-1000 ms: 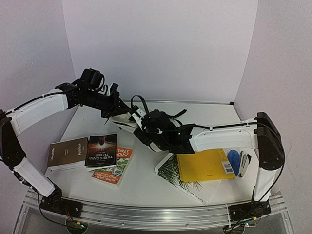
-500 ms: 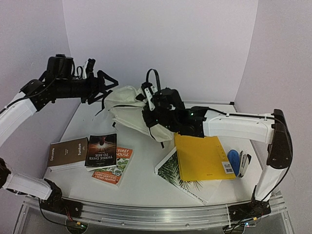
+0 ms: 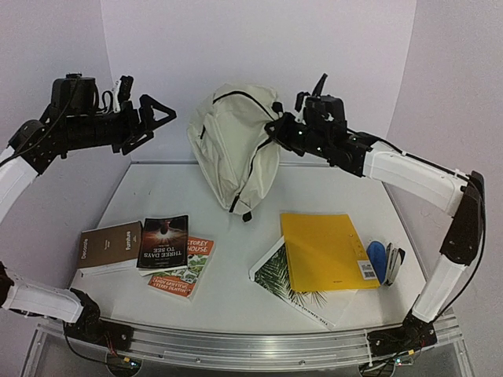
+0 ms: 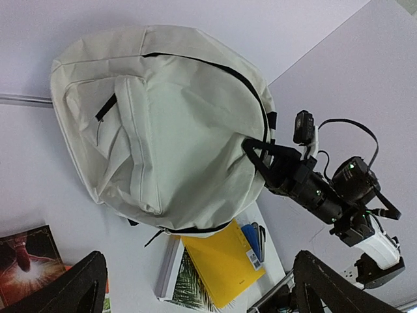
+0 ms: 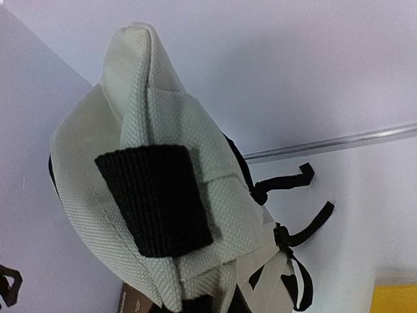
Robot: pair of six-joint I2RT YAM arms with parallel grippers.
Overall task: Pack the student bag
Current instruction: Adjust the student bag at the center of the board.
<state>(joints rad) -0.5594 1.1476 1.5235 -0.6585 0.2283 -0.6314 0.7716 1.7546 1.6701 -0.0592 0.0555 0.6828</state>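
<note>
Left gripper [image 3: 156, 124] is up high at far left, jaws spread wide, holding nothing, well apart from the bag. Below it on the table [image 3: 236, 302] lie a brown book [image 3: 110, 247], a dark book [image 3: 163, 242] and an orange book [image 3: 187, 269], overlapping. Centre back, the student bag [image 3: 234, 145] hangs upright near the back wall, front pocket facing the left arm. Main zip looks closed, and I can't tell if the base touches the table. Right gripper [image 3: 277, 132] is pinched narrow on the bag's upper right edge by the black trim, carrying it. Further right, a yellow folder [image 3: 326, 251] sits on a palm-leaf book [image 3: 279, 283], with a blue item [image 3: 377, 259] just beside. The step looks like presenting the bag for opening, nothing packed yet. To do it well, the right arm should hold the bag steady and high so the fabric is taut. The left should go for the zip pull, not loose canvas, pull along the zip line and dodge the dangling straps.
</note>
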